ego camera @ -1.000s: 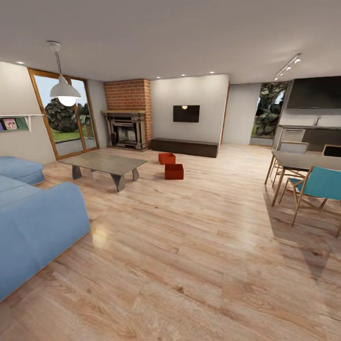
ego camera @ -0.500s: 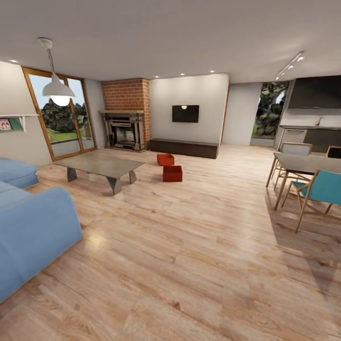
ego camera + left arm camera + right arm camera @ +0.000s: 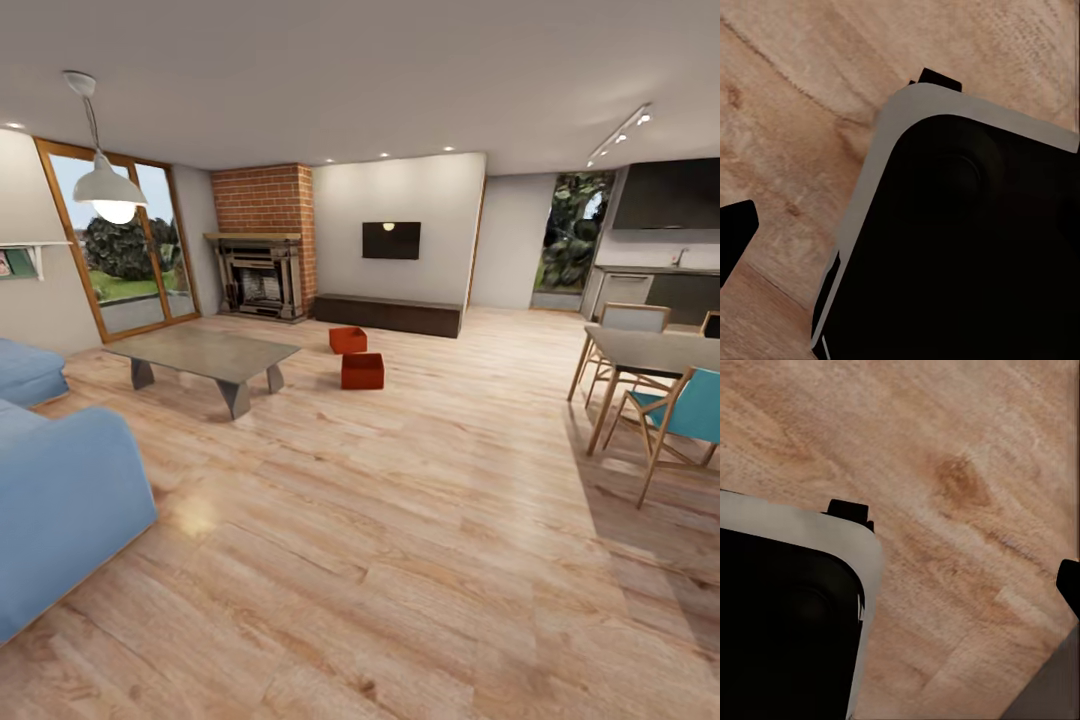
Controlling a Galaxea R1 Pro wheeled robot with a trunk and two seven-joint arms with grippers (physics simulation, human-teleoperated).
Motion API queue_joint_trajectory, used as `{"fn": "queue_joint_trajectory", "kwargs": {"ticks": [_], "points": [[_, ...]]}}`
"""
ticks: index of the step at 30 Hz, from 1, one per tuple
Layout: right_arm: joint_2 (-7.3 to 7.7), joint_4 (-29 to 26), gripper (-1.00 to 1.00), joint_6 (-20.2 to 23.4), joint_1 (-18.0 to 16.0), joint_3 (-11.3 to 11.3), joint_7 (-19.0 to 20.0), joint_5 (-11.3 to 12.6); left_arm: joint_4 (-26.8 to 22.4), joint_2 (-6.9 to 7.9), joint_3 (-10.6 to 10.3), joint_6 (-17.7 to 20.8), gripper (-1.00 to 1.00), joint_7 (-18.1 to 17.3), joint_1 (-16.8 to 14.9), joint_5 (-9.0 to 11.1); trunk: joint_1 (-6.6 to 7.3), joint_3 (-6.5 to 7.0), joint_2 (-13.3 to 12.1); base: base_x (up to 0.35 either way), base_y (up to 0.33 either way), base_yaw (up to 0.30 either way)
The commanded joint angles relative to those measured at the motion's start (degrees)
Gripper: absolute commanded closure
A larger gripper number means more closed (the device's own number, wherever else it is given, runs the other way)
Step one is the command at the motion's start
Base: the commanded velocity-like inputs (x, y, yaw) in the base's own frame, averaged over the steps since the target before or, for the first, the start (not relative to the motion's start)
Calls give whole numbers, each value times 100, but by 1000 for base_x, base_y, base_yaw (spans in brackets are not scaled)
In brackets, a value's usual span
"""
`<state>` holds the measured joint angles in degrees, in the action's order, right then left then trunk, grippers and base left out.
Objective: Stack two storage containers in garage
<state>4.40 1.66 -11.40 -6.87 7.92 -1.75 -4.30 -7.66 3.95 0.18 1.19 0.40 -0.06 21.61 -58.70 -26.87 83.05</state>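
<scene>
Two orange-red storage containers stand on the light wood planks of the living room, far ahead in the head view. The farther one [image 3: 348,340] is near the long dark bench [image 3: 388,314]. The nearer one [image 3: 362,371] sits just in front of it, apart from it. Both have open tops. My left gripper [image 3: 900,247] hangs over the planks beside my dark base, one black fingertip [image 3: 735,236] at the picture's edge. My right gripper [image 3: 900,585] hangs likewise, its fingertip [image 3: 1069,583] at the edge. Both look open and hold nothing.
A grey coffee table [image 3: 205,356] stands left of the containers, a blue sofa [image 3: 60,500] at the near left. A dining table [image 3: 650,350] with a teal chair [image 3: 685,415] is at the right. Brick fireplace [image 3: 262,250] and wall TV [image 3: 391,240] line the far wall.
The whole head view has shifted: sofa and lamp slid left, dining chairs slid right, far wall slightly closer. The camera moved; the containers stay where they were.
</scene>
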Motion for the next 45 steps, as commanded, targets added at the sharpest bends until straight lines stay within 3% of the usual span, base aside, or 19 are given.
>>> {"fn": "queue_joint_trajectory", "kwargs": {"ticks": [1, 29, 45], "points": [[3, 18, -100, -29, -8, 17, -18, -45, -8, 0, 0, 13, -100, 4, 0, 27, -3, -6, 3, 319, -97, 0], [3, 17, -100, -29, -8, 17, -19, -45, -8, 5, 0, 13, -100, 4, -1, 27, -3, -6, 3, 319, -105, 0], [8, 18, -100, -29, -8, 17, -19, -45, -8, 66, 9, 13, -100, 4, -1, 52, -3, -6, 3, 322, -9, 0]]}}
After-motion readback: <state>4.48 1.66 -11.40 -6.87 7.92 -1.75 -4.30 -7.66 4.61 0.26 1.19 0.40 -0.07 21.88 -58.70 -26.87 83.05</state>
